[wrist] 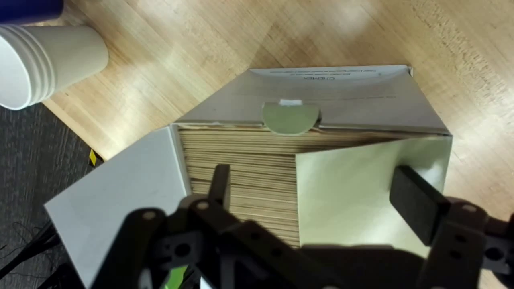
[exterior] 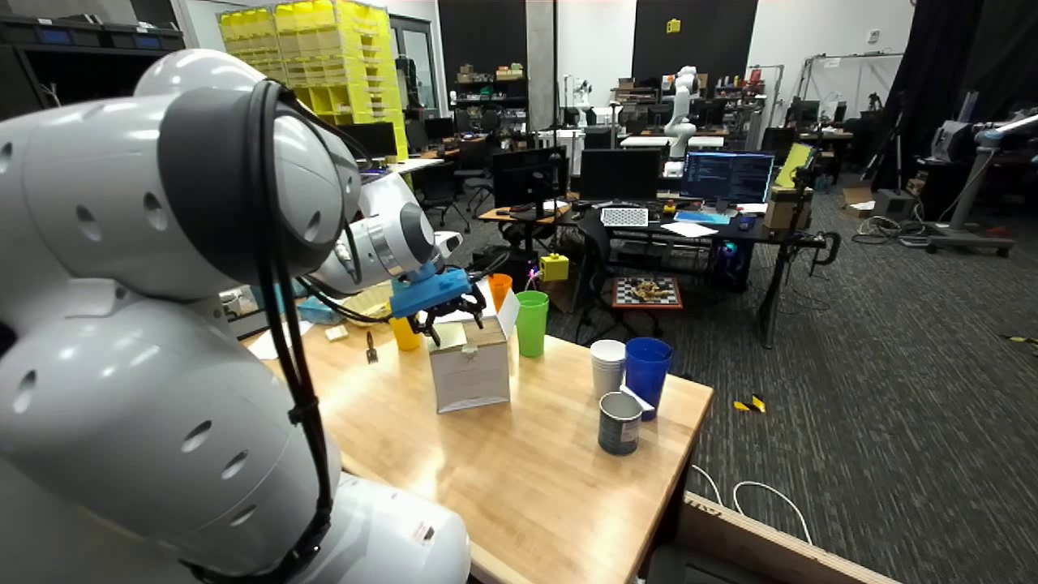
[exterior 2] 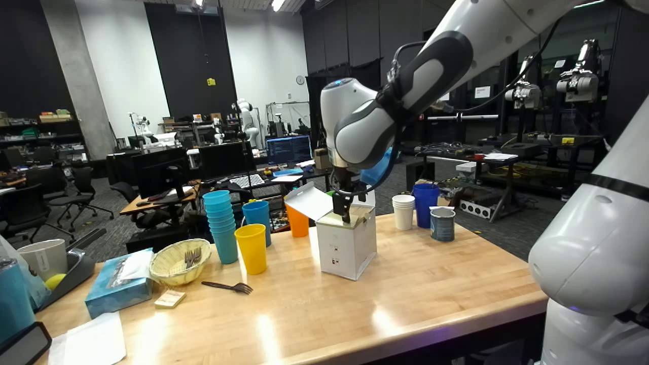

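Observation:
A white open-topped box [exterior: 470,380] stands on the table; it also shows in an exterior view [exterior 2: 336,248] and the wrist view [wrist: 353,96]. Tightly packed tan paper sheets [wrist: 245,154] fill it. A pale greenish flap [wrist: 341,188] covers its right part in the wrist view, and a white flap [wrist: 120,196] is folded out at the left. My gripper [wrist: 315,180] is open, with nothing between its fingers. It is over the box top in both exterior views [exterior: 458,332] [exterior 2: 349,210]. One finger is over the sheets, the other at the greenish flap; I cannot tell whether it touches.
A green cup [exterior: 532,324] and orange cup [exterior 2: 298,220] stand close behind the box. A yellow cup [exterior 2: 252,248], teal cup stack [exterior 2: 223,238], basket [exterior 2: 175,271] and fork [exterior 2: 228,287] lie to one side. White cups [exterior: 606,369], a blue cup [exterior: 649,373] and a can [exterior: 619,430] stand opposite.

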